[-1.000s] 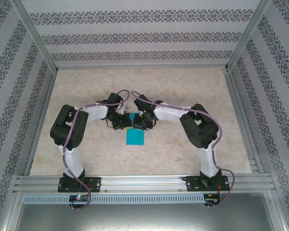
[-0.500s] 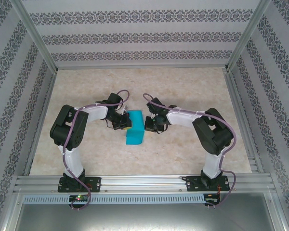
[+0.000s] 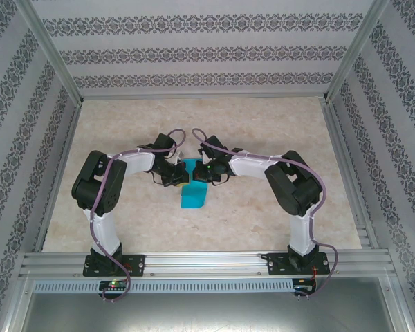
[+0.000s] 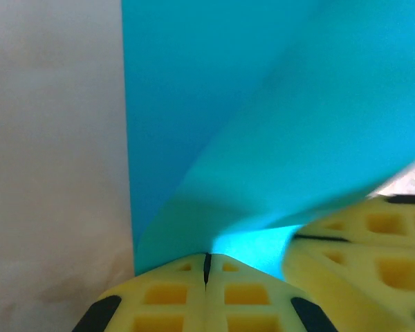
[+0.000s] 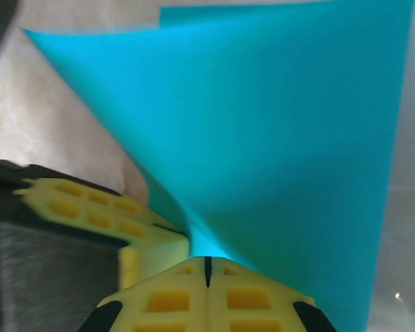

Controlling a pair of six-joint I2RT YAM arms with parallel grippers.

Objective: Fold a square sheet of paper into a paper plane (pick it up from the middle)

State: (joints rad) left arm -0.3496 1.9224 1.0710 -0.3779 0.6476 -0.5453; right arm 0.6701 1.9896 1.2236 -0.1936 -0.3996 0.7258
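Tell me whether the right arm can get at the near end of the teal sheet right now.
Probably yes. The right gripper, shut, is near the middle of the square sheet of paper, close beside the left gripper. The sheet's near end lies bare on the table, nothing across it.

We see a pale beige, marble-patterned table [image 3: 263,124] at the centre of the top view; at twelve o'clock stands a back wall [image 3: 207,55] papered in grey floral bands; a left wall [image 3: 14,138] at nine o'clock and a right wall [image 3: 401,138] at three o'clock wear the same paper; a left post [image 3: 50,48] of aluminium slants at eleven o'clock, a right post [image 3: 357,48] at one o'clock; at six o'clock an aluminium rail [image 3: 207,261] borders the table's near edge; just beyond it we see a perforated strip [image 3: 207,285], then a grey metal panel [image 3: 207,315].
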